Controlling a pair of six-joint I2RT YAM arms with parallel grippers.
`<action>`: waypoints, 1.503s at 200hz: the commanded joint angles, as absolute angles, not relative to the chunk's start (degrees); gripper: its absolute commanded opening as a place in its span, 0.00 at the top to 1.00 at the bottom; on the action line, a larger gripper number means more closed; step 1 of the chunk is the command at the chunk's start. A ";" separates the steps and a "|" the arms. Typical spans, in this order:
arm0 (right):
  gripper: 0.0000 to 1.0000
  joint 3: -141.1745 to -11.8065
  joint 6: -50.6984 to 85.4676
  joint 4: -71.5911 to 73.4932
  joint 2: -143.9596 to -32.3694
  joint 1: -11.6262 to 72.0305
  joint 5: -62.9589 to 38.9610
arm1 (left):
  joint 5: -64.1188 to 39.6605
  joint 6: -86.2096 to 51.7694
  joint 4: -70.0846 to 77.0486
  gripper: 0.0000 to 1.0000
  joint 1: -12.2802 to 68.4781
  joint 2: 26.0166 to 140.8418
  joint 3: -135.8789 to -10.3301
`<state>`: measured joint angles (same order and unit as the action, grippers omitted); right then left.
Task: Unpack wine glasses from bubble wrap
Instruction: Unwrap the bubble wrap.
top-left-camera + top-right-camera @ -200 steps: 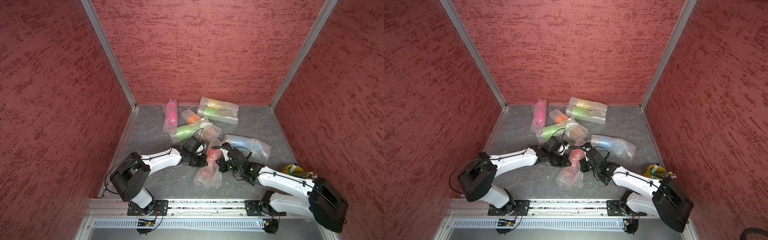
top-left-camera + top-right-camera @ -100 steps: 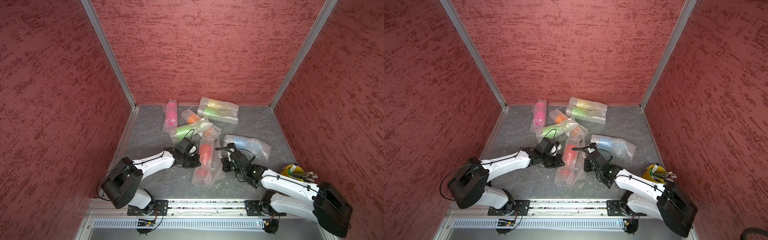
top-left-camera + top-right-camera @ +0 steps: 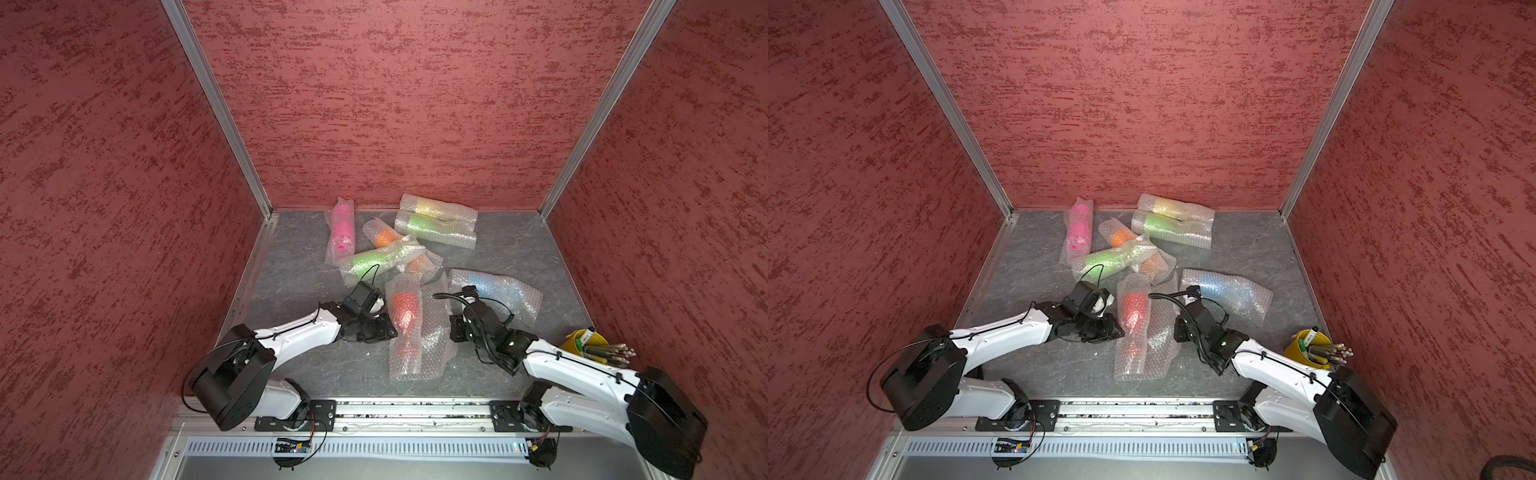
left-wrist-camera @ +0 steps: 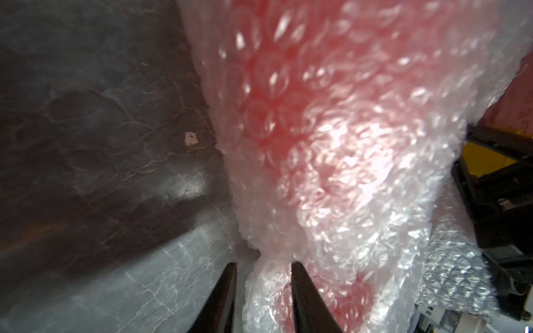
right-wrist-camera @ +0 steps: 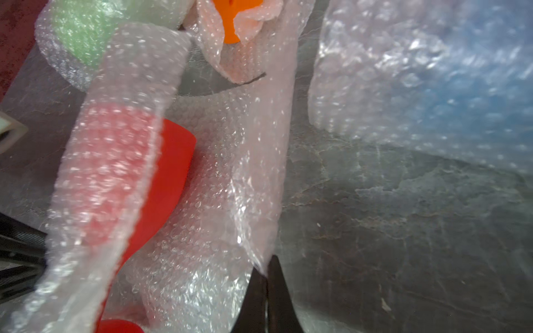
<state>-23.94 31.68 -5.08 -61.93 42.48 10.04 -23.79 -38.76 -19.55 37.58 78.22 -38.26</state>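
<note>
A red wine glass (image 3: 404,309) (image 3: 1133,309) lies on its side at the front middle of the floor, in loosened bubble wrap (image 3: 432,345). The right wrist view shows part of its red bowl (image 5: 170,173) bare where the sheet has opened. My left gripper (image 3: 388,326) (image 4: 262,266) is at the parcel's left side. Its jaws are apart, with a bunched edge of wrap (image 4: 268,276) between them. My right gripper (image 3: 452,330) (image 5: 266,269) is shut on the sheet's right edge.
Further wrapped glasses lie behind: pink (image 3: 341,228), orange (image 3: 384,237), green (image 3: 370,262), yellow (image 3: 432,205), another green (image 3: 419,226) and blue (image 3: 486,286) beside my right arm. A yellow cup of utensils (image 3: 575,340) stands front right. Red walls enclose the floor.
The two grippers drew apart and toward the front, spreading the wrap around the red glass. The left gripper's jaws, shut before, have parted. The right stays shut.
</note>
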 commanded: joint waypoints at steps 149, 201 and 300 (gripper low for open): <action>1.00 -23.13 40.06 -4.72 -53.83 41.66 7.69 | -23.67 -34.70 -33.27 0.41 43.86 81.83 -59.63; 1.00 -19.69 43.16 -6.51 -51.11 41.44 13.39 | -26.17 -36.96 -29.10 0.41 35.33 77.64 -48.30; 0.77 -15.02 46.76 -4.84 -55.15 39.42 16.73 | -25.39 -38.68 -24.05 0.41 26.45 82.41 -40.59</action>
